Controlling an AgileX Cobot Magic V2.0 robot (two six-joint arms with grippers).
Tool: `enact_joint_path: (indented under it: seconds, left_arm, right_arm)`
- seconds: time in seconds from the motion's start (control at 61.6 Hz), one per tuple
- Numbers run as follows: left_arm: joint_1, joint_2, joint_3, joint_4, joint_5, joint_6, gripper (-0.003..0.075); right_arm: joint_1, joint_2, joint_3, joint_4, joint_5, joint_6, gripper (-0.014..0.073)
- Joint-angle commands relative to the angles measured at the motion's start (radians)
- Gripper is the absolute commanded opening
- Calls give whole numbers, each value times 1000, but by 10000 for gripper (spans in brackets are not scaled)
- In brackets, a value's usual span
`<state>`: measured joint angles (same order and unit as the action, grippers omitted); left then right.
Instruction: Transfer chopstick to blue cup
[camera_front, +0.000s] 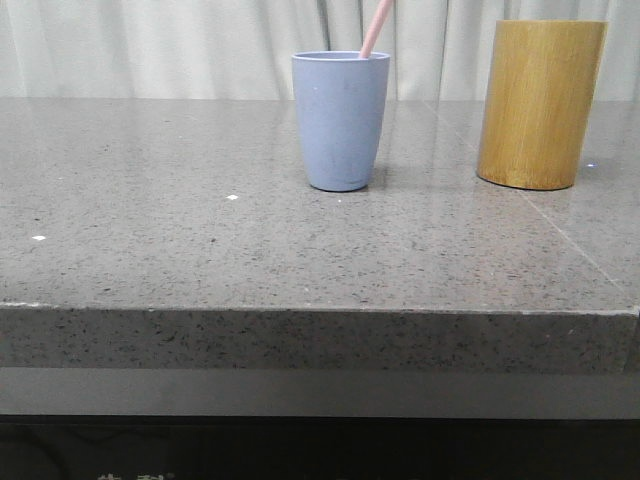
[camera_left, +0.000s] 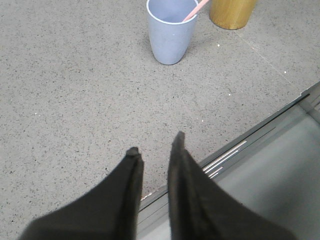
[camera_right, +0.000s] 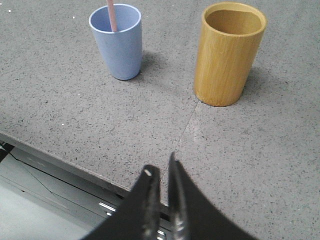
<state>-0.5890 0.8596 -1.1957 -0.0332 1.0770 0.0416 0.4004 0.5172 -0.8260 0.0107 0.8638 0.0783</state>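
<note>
Chopstick (camera_front: 376, 28) is already sitting in the blue cup (camera_front: 340, 122), leaning against the right side of the rim with its pink top end poking out, so honestly the transfer itself looks done to me. How deep the tip sits I can't tell, the cup wall hides it.

Cup stands upright on the grey speckled stone table (camera_front: 200, 250), roughly mid-table and toward the far side. To its right, well apart from it, is the taller bamboo cylinder (camera_front: 540, 105), also upright, and from the right wrist view it looks empty inside.

Both arms are back by the near edge of the table, nowhere near the cup. Left gripper (camera_left: 155, 145) has its fingers parted a bit with nothing between them. Right gripper (camera_right: 160, 167) has its fingers nearly together, just a thin gap, and it's holding nothing either.

So my read: this is the wrap-up stage. Next move probably calls for nothing fancy, just keep the arms clear and don't bump the cup, since that tilted stick could tip a light tumbler.
</note>
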Motion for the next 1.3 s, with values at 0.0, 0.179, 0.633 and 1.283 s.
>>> enact_joint_path:
  seconds: [0.0, 0.179, 0.633, 1.283]
  left_arm:
    - [-6, -6, -24, -11, -69, -8, 0]
    - [-6, -6, -24, -11, -73, -8, -19]
    - [-6, -6, -24, -11, -74, -8, -19]
    - [407, -561, 826, 25, -1016, 2, -19]
  right_arm:
    - [-1, 4, -25, -11, -84, 1, -70]
    - [-1, 5, -25, -18, -93, 1, -67]
    - [-1, 5, -25, -18, -89, 1, -67]
    - [-1, 5, -25, -18, -88, 1, -67]
